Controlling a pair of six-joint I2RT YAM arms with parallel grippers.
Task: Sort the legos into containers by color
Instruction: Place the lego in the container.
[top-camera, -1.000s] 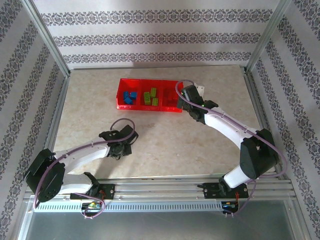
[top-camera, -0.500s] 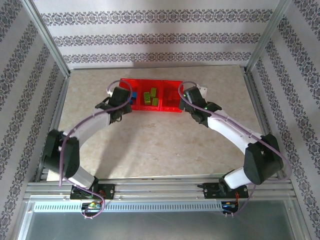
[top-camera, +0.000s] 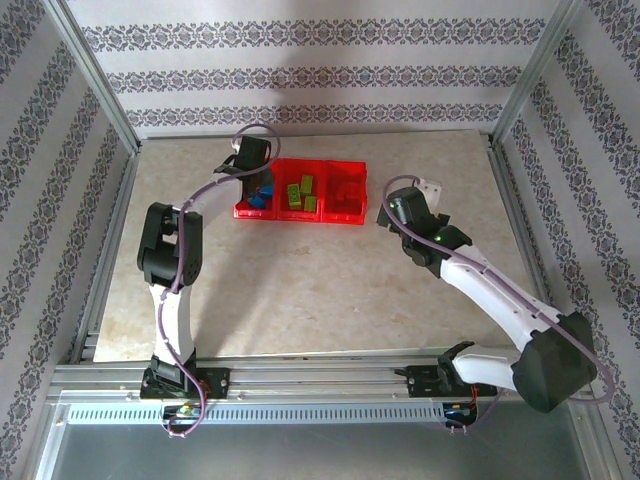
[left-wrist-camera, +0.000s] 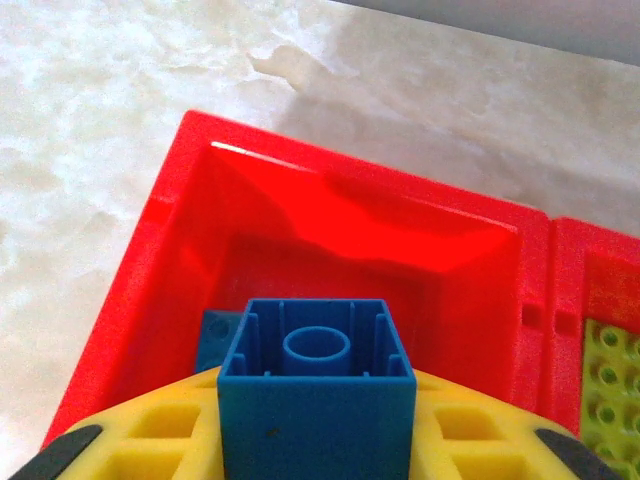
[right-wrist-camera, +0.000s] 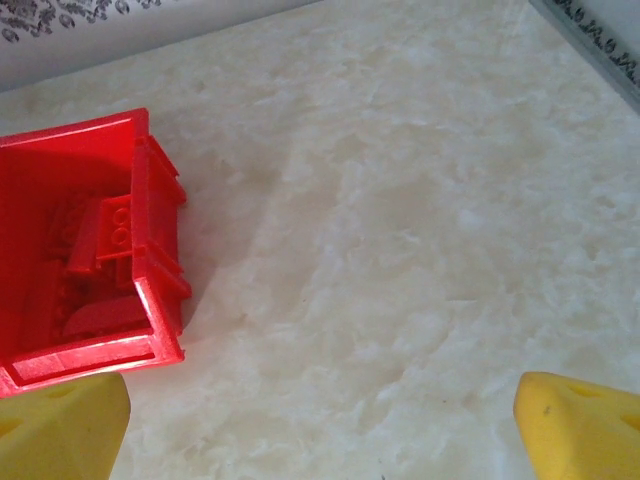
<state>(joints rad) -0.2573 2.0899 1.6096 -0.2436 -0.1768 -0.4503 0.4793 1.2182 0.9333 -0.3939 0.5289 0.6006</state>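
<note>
Trouble is likeliest at the drop: the left gripper (top-camera: 252, 163) pinches a blue brick (left-wrist-camera: 315, 395) tight above the left compartment of the red tray (left-wrist-camera: 190, 210), where another blue brick (left-wrist-camera: 213, 340) lies. Released off-centre, it could clip the rim and tumble onto the table (top-camera: 330, 290) — or bounce next door among the green bricks (top-camera: 301, 192). The right gripper (right-wrist-camera: 320, 430) hangs wide and empty beside the tray's far end.

Red tray (top-camera: 300, 216): blue legos (top-camera: 258, 200) left, lime legos (top-camera: 303, 193) middle, red legos (right-wrist-camera: 105, 236) right; blue brick (left-wrist-camera: 315, 392) over left compartment.
</note>
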